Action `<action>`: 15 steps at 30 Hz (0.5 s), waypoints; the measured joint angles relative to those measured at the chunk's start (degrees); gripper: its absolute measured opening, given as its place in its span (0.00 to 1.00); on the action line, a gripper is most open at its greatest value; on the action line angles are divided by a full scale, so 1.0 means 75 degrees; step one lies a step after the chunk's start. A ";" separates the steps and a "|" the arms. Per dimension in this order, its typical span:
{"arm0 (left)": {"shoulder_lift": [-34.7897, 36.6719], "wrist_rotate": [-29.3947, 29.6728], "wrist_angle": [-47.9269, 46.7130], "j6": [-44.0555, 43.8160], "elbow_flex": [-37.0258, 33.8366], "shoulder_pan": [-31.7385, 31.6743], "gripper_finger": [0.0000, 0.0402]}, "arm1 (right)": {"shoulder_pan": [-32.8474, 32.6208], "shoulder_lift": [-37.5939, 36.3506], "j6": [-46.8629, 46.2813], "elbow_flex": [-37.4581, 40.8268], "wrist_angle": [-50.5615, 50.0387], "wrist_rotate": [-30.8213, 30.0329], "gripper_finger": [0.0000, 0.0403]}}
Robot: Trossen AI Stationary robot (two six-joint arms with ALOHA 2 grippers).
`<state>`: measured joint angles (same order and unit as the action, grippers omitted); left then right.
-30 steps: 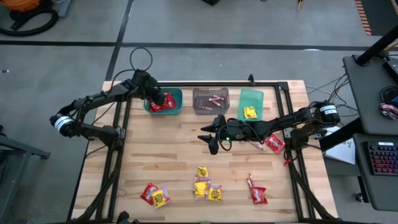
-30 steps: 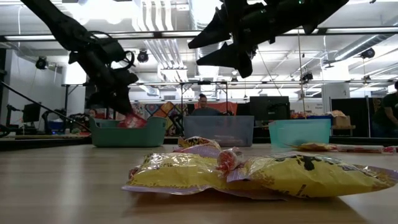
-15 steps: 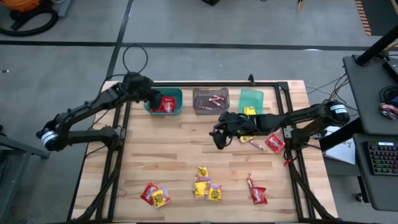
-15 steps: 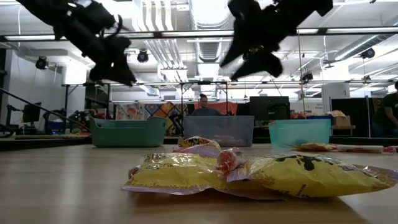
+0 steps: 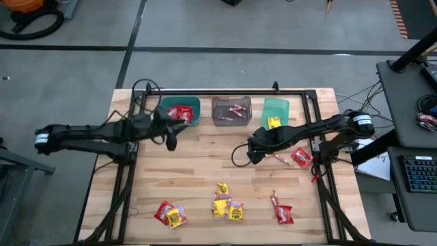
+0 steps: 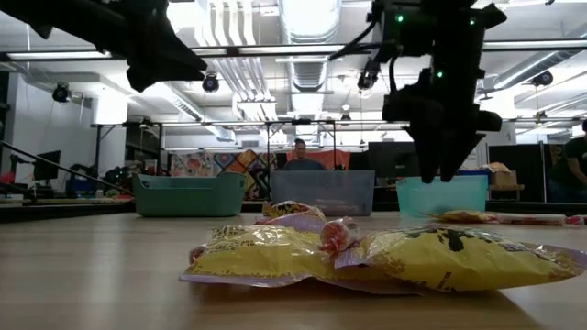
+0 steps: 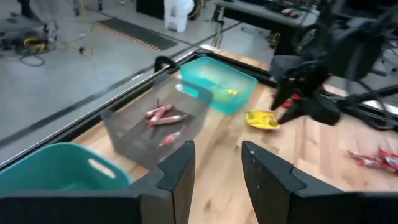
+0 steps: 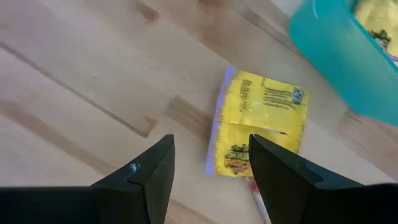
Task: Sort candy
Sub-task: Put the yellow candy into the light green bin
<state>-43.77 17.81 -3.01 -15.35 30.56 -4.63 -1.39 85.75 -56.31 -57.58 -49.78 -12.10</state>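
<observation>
Overhead, I see my right gripper [image 5: 254, 152] hovering empty just left of a yellow packet [image 5: 271, 152] lying near the green bin [image 5: 276, 108]; more candy [image 5: 227, 205] lies along the near edge. Left gripper [image 5: 171, 137] hangs released beside the teal bin [image 5: 193, 104]. From the right wrist, spread fingers [image 8: 149, 180] frame that packet [image 8: 261, 121] ahead.

Three bins [image 5: 231, 111] line worktop's far edge, blocking approach there. Left gripper [image 5: 171, 139] hovers near teal bin; right gripper [image 5: 254, 152] hangs over mid-worktop, yellow packet [image 8: 260, 121] just beyond its fingers. You have bare wood between the two arms. Candy clusters [image 5: 227, 203] crowd near edge; red packets [image 5: 301, 157] lie near right edge.
</observation>
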 joint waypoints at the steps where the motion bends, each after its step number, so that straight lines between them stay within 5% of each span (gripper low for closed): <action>1: -0.0011 0.0190 0.0029 0.0000 -0.0037 0.0211 0.29 | 0.0011 0.0077 -0.0003 0.0002 0.0031 0.0000 0.48; 7: -0.0200 0.0950 0.0072 -0.0029 -0.0095 0.0917 0.29 | 0.0140 0.0696 -0.0015 0.0005 0.0070 0.0017 0.48; 15: -0.0573 0.0981 0.0442 -0.0027 -0.0092 0.0945 0.29 | 0.0341 0.1570 0.0072 -0.0010 0.0118 0.0011 0.47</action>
<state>-48.07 25.17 0.30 -15.55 29.87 2.46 1.17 97.52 -55.78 -57.65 -48.89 -12.02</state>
